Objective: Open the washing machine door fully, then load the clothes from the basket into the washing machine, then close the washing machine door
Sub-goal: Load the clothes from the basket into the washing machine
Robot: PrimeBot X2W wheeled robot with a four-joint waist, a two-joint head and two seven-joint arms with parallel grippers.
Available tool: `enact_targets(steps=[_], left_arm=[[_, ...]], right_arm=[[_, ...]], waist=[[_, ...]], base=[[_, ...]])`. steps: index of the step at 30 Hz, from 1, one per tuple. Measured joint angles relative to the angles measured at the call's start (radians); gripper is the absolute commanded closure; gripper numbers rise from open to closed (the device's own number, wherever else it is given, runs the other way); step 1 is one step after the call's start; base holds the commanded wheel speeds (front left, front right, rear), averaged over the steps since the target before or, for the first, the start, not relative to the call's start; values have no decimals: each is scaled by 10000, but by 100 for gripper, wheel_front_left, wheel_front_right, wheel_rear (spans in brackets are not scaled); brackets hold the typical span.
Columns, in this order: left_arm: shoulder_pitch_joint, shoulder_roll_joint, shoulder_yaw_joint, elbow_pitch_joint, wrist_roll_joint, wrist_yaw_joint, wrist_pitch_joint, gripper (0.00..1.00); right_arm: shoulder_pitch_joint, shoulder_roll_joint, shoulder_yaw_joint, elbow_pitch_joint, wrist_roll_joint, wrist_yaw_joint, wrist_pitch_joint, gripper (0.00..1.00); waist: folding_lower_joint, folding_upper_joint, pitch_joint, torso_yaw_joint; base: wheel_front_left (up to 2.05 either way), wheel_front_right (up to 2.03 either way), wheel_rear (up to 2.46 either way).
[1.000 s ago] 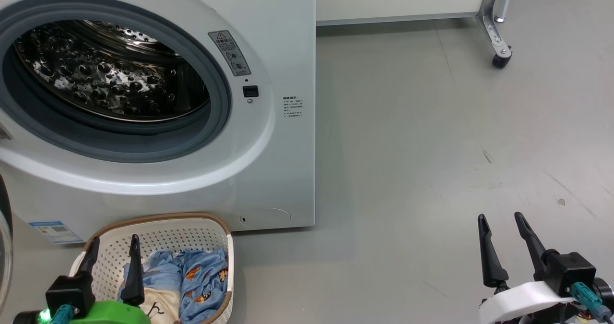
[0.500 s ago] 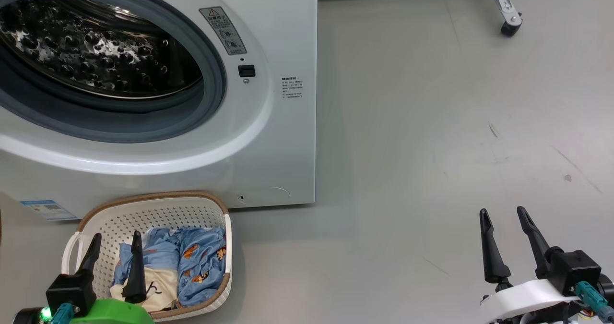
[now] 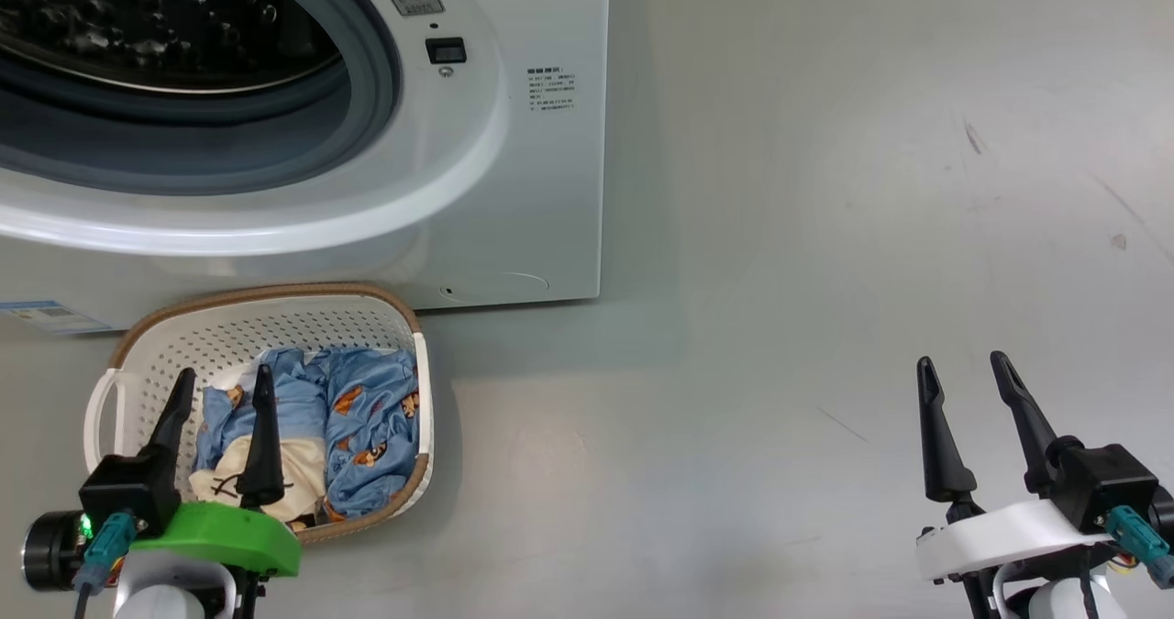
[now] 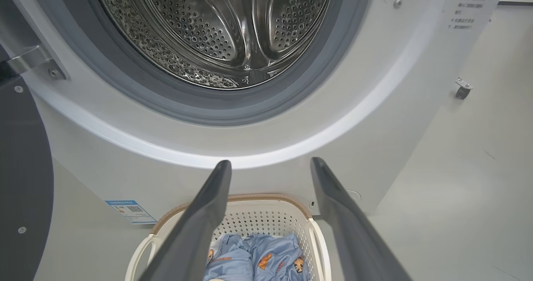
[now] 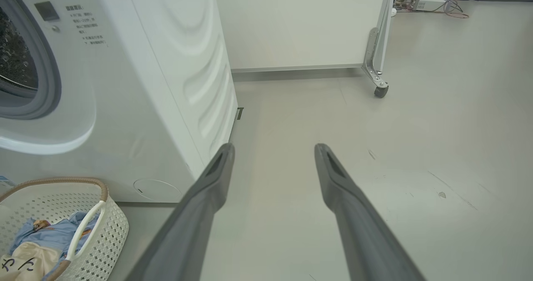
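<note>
With the washing machine door [image 4: 23, 181] open, your left gripper [image 3: 225, 371] and right gripper [image 3: 962, 359] gape empty, and the clothes [image 3: 367, 417] lie in the basket [image 3: 248, 293] before the washing machine [image 3: 541, 215]; loading and closing remain.

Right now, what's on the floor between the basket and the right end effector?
Nothing. In the head view, the grey floor between the basket and the right end effector is bare, with just a few faint scuffs.

Head downward, wrists forward; basket [image 3: 229, 339] in all
</note>
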Motion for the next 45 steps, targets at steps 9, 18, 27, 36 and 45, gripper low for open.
enact_targets(steps=[9, 18, 27, 36, 45], left_arm=[[-787, 58, -42, 161, -163, 0, 0, 0], [-1870, 123, 184, 821, -378, 0, 0, 0], [-3230, 756, 255, 1733, -205, 2, 581, 0], [-4315, 1264, 546, 3149, -190, 201, 1448, 0], [-4830, 1511, 523, 4232, 40, 378, 1914, 0]], right_arm=[[-415, -52, 79, -163, -17, 0, 0, 0], [-1071, -56, 163, -431, -29, 0, 0, 0], [-1662, -81, 236, -648, -125, 0, 0, 0], [-2261, -92, 259, -702, -196, 2, 0, 0], [-2561, -92, 284, -694, -196, 2, 0, 0]], waist=[[1, 0, 1271, -17], [1, 0, 2568, 12], [2, 0, 3876, 44], [2, 0, 5063, 26], [2, 0, 5868, -93]], base=[[0, 0, 0], [0, 0, 0], [0, 0, 0], [0, 0, 0], [0, 0, 0]])
